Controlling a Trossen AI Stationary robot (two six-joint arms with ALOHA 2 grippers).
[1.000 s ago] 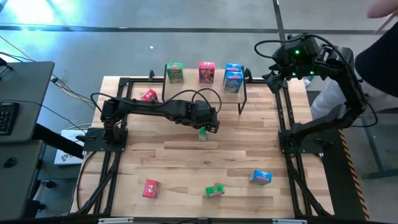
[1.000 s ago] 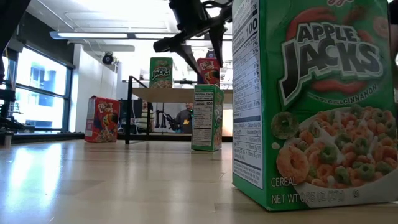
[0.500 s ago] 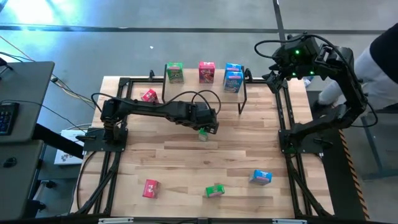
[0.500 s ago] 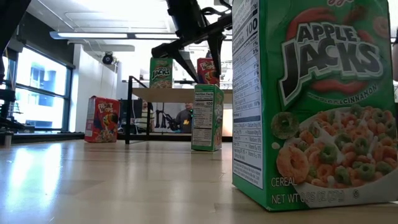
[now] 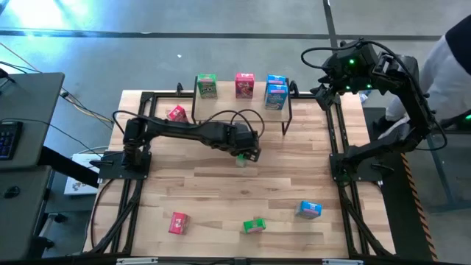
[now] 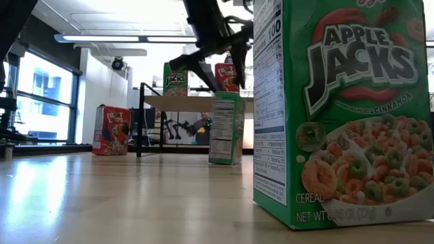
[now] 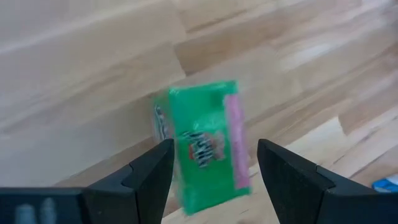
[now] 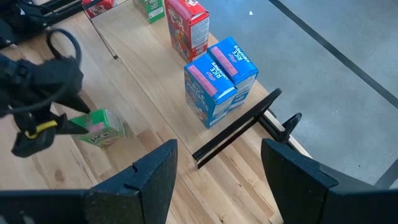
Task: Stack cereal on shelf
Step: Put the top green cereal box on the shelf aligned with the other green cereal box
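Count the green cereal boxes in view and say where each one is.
3: one green box on the shelf, one under the left gripper, one near the table's front edge.

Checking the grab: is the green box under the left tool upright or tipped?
Upright. The low view shows the green box standing on end on the table, and the open left tool straddles its top.
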